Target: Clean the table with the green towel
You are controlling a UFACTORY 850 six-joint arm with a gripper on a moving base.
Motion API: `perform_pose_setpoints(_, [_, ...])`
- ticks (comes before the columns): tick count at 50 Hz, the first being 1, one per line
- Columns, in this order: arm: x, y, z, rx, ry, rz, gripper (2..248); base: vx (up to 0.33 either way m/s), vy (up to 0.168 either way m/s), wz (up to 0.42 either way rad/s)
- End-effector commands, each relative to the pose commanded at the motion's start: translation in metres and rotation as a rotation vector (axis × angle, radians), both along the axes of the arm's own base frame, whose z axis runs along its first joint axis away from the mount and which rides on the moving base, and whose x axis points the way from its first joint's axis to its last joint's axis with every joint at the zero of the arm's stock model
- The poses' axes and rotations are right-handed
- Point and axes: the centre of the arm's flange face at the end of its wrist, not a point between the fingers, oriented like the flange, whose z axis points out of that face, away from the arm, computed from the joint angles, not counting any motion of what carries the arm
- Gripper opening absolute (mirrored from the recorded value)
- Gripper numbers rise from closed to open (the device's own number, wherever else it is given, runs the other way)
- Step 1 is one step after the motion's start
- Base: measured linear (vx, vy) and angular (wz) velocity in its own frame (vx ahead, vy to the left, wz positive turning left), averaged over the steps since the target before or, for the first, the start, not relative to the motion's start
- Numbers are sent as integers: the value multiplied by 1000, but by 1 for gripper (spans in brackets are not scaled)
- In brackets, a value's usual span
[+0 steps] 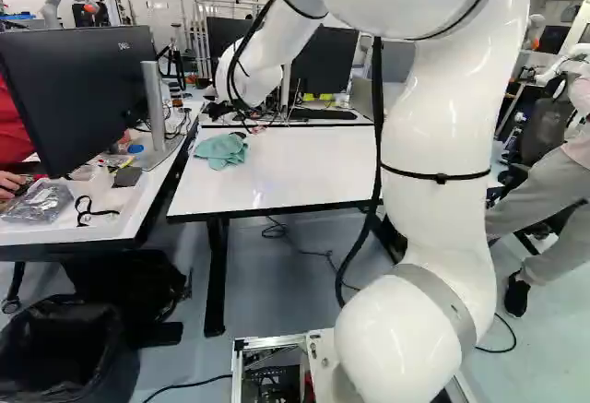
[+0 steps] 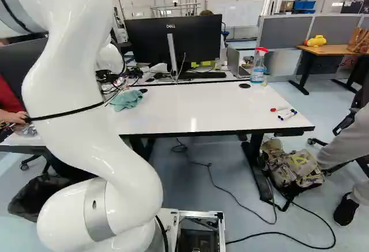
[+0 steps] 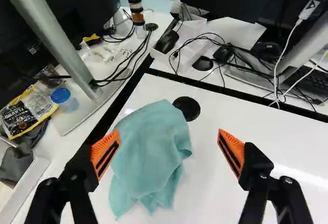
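In the wrist view, your gripper (image 3: 169,142) is spread wide, with the green towel (image 3: 151,155) on the tabletop, off-centre toward one finger; descend like that and you may pin the cloth or pinch only a fold. In the left base view, the towel sits near the white table (image 1: 295,168)'s side edge, so a sweep could drop it. In the right base view, you've a spray bottle (image 2: 258,67) and markers (image 2: 286,115) on the table, with a camouflage backpack (image 2: 294,168) below.

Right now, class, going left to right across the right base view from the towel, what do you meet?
Towel → keyboard → spray bottle → markers → yellow container → brown bag.
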Motion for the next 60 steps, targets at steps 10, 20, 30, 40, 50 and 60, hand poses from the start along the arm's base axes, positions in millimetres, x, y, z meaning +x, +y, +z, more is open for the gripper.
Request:
perform_pose_setpoints(10, [-8,-17,1,-2,6,-22,247,0,0,0])
perform_pose_setpoints(20, [-17,-35,2,-4,11,-44,247,0,0,0])
perform_pose_setpoints(30, [-30,-51,2,-6,16,-64,247,0,0,0])
perform_pose_setpoints(40, [-44,-68,3,-8,21,-85,247,0,0,0])
perform_pose_setpoints(50, [-58,-84,3,-9,25,-106,247,0,0,0])
perform_pose_setpoints(60, [-73,-100,3,-10,28,-129,247,0,0,0])
